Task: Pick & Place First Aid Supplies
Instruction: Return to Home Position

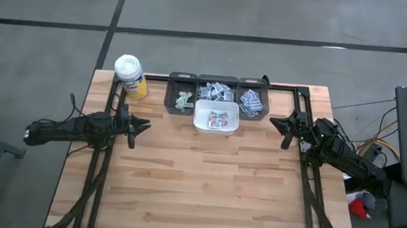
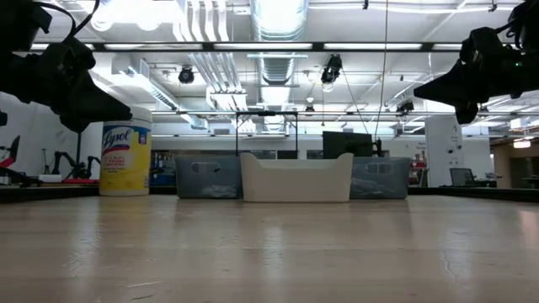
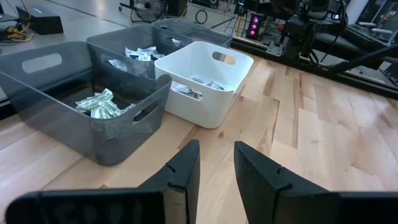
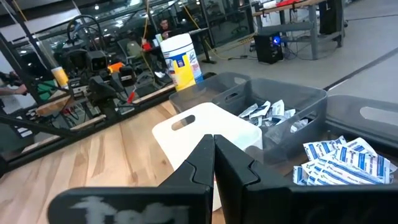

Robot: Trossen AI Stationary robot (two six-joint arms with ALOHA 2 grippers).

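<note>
Inside white bin (image 1: 197, 117) — small packets (image 1: 219, 119)

Grey concrete floor (image 1: 269, 17) beneath ceiling ducts (image 2: 278, 17) and lights.

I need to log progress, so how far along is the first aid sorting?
Done: several packets lie in the white bin. In hand: nothing; the left gripper, open, and the right gripper, shut, hang empty, one on each side, apart from the bins. Left: all three grey bins hold packets, so more may need moving.
</note>
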